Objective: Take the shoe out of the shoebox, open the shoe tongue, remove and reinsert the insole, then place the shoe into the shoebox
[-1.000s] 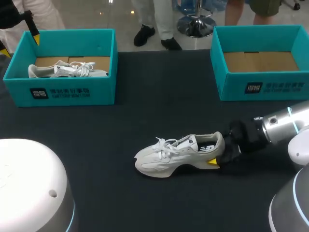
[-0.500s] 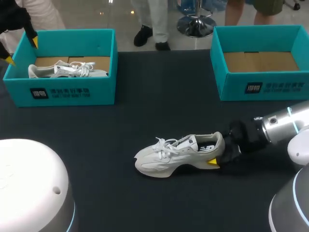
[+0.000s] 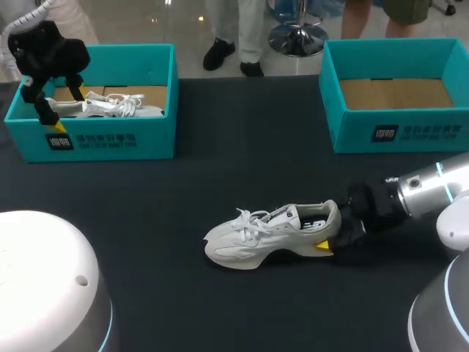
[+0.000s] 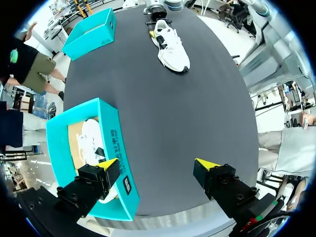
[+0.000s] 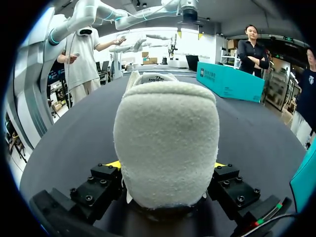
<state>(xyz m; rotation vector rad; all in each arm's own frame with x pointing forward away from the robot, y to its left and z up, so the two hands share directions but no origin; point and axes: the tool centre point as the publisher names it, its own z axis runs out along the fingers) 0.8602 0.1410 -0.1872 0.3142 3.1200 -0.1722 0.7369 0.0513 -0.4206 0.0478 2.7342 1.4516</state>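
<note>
While right tool grips shoe heel, left shoebox bears label (black).

Right arm silver, blue ring; left tool, right tool black, screw-studded, yellow-tipped.

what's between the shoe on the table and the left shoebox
Nothing: in the head view only bare black table lies between the shoe and the left shoebox.

The dark table carries three items. The left shoebox and the right shoebox – both teal – stand near its far edge, well apart. The white shoe stands on its sole nearer the front, between them.
</note>
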